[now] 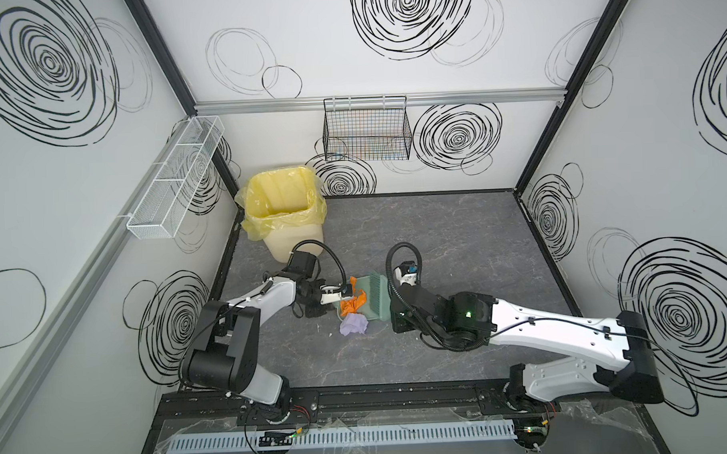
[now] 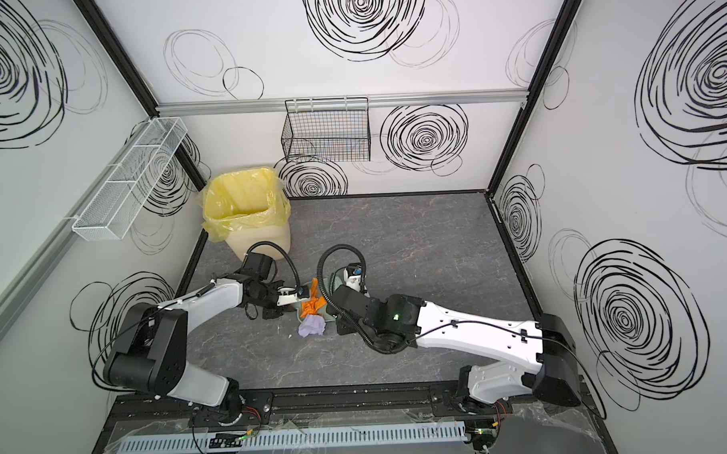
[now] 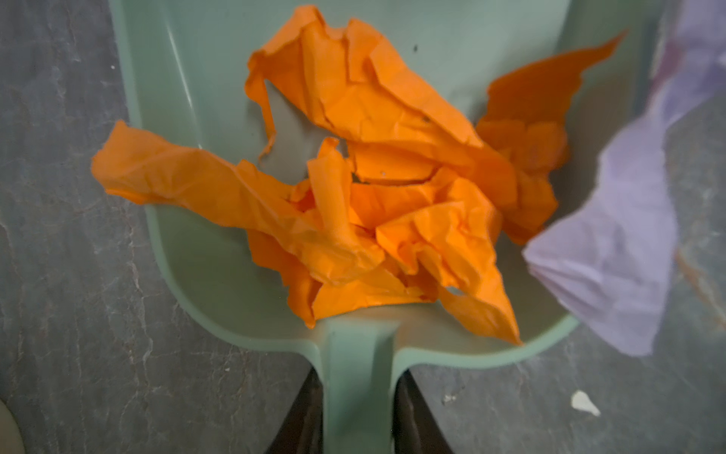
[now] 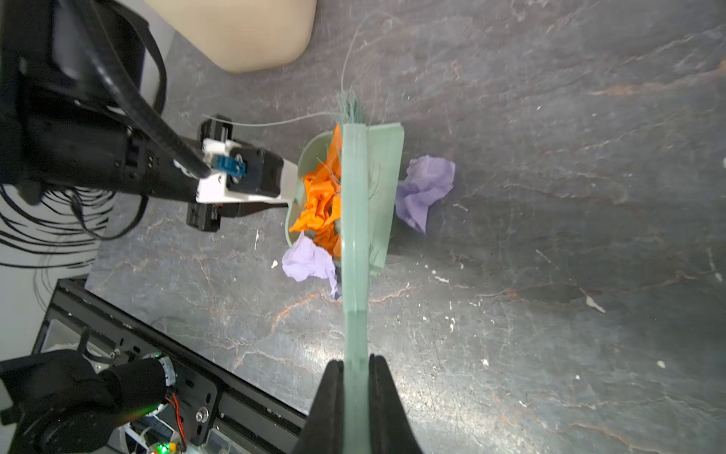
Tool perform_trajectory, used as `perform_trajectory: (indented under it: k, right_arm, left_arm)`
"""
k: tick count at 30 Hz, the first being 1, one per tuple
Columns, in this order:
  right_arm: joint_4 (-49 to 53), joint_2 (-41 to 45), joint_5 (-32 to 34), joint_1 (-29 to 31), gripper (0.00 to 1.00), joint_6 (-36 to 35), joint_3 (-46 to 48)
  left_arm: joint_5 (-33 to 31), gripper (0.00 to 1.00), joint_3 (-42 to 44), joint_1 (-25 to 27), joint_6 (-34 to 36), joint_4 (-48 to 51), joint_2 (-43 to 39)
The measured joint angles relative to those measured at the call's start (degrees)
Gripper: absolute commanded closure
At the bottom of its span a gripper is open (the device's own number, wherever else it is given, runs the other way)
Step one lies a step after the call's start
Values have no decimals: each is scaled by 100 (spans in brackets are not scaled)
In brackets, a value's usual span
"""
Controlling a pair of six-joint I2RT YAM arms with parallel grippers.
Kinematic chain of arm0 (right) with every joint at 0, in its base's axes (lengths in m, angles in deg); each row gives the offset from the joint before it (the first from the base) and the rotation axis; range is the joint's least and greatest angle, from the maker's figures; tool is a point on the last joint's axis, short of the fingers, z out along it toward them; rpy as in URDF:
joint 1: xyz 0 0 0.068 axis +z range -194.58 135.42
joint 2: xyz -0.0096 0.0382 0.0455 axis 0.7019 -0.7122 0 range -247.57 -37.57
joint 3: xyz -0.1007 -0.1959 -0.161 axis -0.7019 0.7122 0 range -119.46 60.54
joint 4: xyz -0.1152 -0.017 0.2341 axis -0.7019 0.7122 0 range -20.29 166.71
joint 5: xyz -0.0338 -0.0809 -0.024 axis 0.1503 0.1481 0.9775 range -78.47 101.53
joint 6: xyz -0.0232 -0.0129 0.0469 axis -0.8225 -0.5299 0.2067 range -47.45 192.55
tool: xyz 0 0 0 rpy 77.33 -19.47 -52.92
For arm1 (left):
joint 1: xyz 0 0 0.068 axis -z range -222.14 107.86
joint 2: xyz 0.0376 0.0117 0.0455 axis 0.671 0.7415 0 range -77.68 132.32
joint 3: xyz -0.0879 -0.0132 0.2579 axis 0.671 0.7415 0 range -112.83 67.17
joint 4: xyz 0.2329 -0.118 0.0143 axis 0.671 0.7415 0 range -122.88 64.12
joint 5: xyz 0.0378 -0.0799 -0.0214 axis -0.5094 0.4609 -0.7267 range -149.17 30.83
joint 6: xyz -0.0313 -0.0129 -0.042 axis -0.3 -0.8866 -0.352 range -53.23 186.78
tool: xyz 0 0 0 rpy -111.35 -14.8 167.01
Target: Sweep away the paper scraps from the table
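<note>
A bin (image 1: 298,243) with a yellow liner (image 1: 250,225) stands in the far left corner of the table (image 1: 437,242). Nearer, left of the table's middle, the left gripper (image 3: 359,416) pinches the handle of a mint-green dustpan (image 3: 204,251). Orange paper scraps (image 3: 377,204) are heaped inside the pan, one strip hanging over its rim. A lavender wad (image 1: 352,325) rests on the table against the pan's near side. The right gripper (image 4: 355,405) clamps the handle of a green brush (image 4: 355,220), whose head is at the pan's mouth. Another lavender wad (image 4: 424,188) lies just past it.

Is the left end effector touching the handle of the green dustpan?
Touching. In the left wrist view, the left end effector has dark fingers pressed on both sides of the dustpan handle.
</note>
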State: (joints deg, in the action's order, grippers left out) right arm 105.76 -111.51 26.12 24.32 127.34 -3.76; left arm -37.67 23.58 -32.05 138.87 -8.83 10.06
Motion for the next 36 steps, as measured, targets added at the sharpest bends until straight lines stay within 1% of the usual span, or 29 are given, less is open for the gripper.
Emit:
perform_trajectory:
  k: [5, 11, 15, 20, 25, 31, 36]
  right_arm:
    - [31, 343, 243, -70, 100, 2, 0]
    - [260, 570, 343, -160, 100, 2, 68]
    - [522, 599, 380, -487, 100, -37, 214]
    - [876, 437, 415, -901, 100, -168, 256]
    - [835, 369, 380, -931, 100, -310, 341]
    - [708, 315, 273, -935, 100, -382, 490]
    - [693, 284, 225, -935, 100, -400, 518]
  left_arm:
    - [-17, 100, 0, 0, 0, 2, 0]
    - [-85, 100, 0, -26, 70, 44, 0]
    - [-173, 100, -20, -79, 127, 155, 0]
    - [-407, 100, -157, -136, 240, 400, 0]
    - [-645, 100, -415, -345, 350, 798, 0]
    - [-660, 100, -857, -468, 409, 1189, -2]
    - [-730, 100, -894, -632, 610, 1386, -105]
